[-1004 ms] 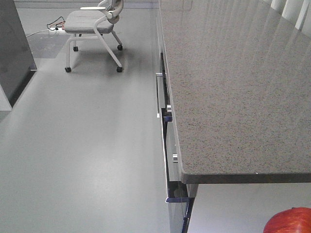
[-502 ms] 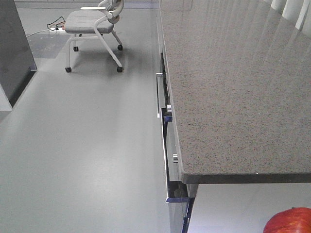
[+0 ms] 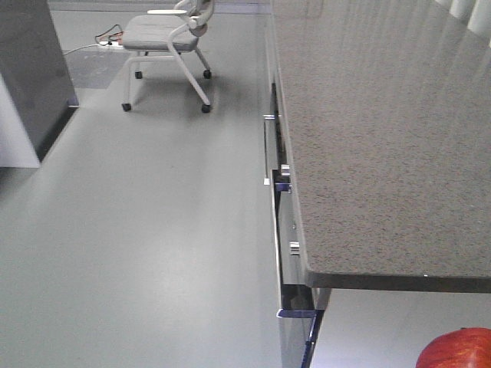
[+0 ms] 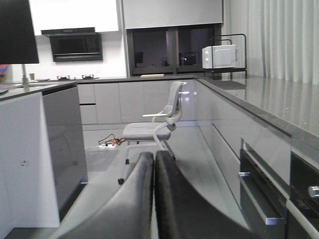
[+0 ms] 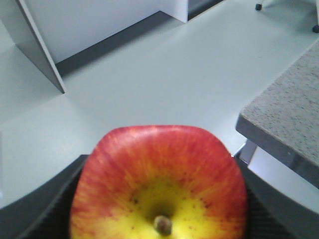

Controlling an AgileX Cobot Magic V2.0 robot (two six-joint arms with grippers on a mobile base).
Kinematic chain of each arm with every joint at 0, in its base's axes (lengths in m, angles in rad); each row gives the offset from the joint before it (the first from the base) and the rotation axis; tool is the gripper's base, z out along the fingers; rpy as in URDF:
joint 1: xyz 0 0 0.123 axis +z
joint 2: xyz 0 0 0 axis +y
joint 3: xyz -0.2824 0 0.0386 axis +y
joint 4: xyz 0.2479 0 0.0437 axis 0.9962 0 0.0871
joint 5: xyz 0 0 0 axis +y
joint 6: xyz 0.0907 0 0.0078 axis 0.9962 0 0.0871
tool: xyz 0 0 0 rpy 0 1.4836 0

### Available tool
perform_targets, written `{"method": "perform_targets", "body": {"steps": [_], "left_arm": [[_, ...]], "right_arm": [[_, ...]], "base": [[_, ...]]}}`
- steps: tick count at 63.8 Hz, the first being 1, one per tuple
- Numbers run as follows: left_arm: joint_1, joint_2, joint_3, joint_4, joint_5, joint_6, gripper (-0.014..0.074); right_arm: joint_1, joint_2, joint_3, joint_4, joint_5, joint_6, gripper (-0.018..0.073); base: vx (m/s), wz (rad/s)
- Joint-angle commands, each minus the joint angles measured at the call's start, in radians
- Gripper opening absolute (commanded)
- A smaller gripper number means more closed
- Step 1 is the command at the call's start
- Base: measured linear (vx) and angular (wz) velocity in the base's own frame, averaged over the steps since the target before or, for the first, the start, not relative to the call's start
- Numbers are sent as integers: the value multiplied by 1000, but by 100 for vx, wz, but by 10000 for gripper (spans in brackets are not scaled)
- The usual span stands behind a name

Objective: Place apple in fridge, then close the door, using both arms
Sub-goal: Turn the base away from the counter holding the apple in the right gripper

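The apple (image 5: 159, 164), glossy red with a yellow patch round its stem, fills the lower half of the right wrist view. My right gripper (image 5: 159, 204) is shut on it, with black fingers (image 5: 45, 214) showing on either side. The same apple (image 3: 458, 349) peeks in at the bottom right corner of the front view, below the counter's end. My left gripper (image 4: 154, 167) hangs over the floor, its two fingers pressed together with nothing between them. The fridge and its door do not show in any view.
A long speckled stone counter (image 3: 383, 130) with drawer handles runs along the right. A wheeled office chair (image 3: 165, 38) stands on the grey floor ahead. A dark-sided cabinet block (image 3: 31, 69) is at the left. A white microwave (image 4: 218, 56) sits at the counter's far end.
The front view has swung left: the chair and counter have slid to the right and more of the dark cabinet block shows. The apple keeps its place in the corner.
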Motion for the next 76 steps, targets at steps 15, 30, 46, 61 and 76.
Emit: {"method": "perform_targets", "body": {"steps": [15, 30, 46, 61, 76], "left_arm": [[-2, -16, 21, -3, -68, -11, -6], [-2, -16, 21, -3, -68, -11, -6], [-2, -16, 21, -3, -68, -11, -6], [-2, -16, 21, -3, -68, -11, -6], [-2, -16, 21, -3, -68, -11, -6]], "right_arm": [[0, 7, -27, 18, -67, -9, 387], [0, 7, -27, 18, -67, -9, 387], [0, 7, -27, 18, -67, -9, 387], [0, 7, -27, 18, -62, -9, 387], [0, 7, -27, 18, -56, -9, 387]], "base": [[-3, 31], [-2, 51], [-2, 60], [-3, 58], [-4, 55]]}}
